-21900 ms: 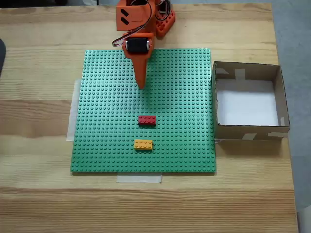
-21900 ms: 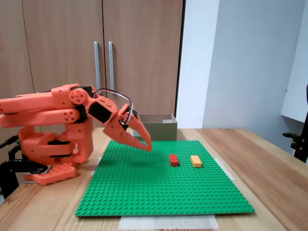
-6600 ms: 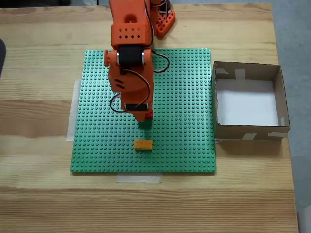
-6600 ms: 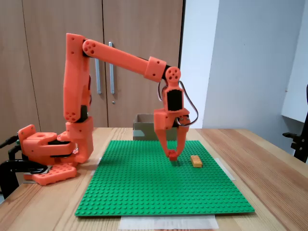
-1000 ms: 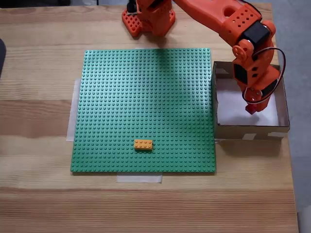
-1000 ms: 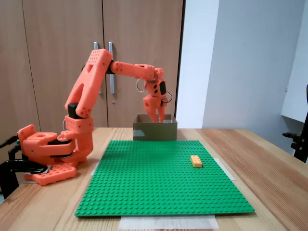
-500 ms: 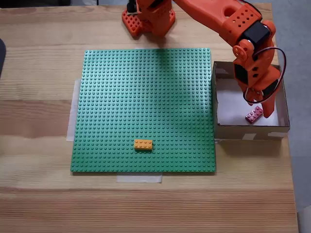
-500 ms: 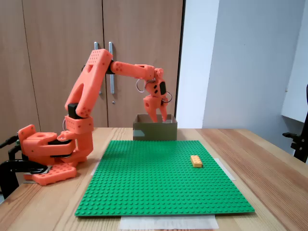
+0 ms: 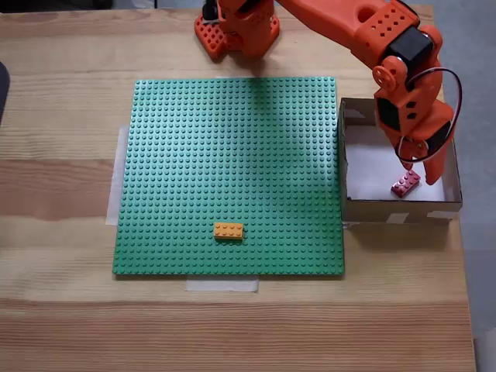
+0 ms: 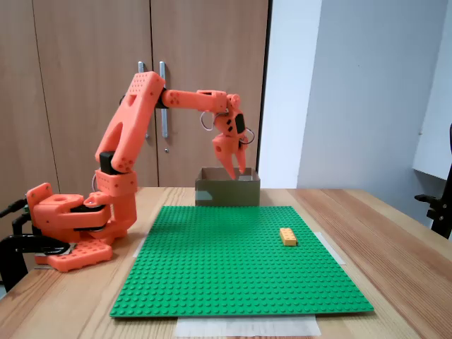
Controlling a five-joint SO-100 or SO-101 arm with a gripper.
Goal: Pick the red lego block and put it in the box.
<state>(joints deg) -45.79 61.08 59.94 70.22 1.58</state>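
The red lego block (image 9: 405,184) lies tilted on the white bottom of the box (image 9: 357,207), near its front right corner in a fixed view from above. My gripper (image 9: 421,166) hangs open just above the block, its fingers apart and empty. In a fixed view from the side, the gripper (image 10: 235,169) sits over the box (image 10: 227,192) at the back of the table, fingertips at rim height. The block is hidden behind the box wall there.
A green studded baseplate (image 9: 194,155) covers the table's middle, with an orange-yellow brick (image 9: 228,230) near its front edge. The arm's orange base (image 10: 67,226) stands at the left in the side view. Cupboard doors rise behind the table.
A second ago my gripper held the block low inside the box. It opened, the block dropped onto the box floor, and the gripper has since risen slightly.
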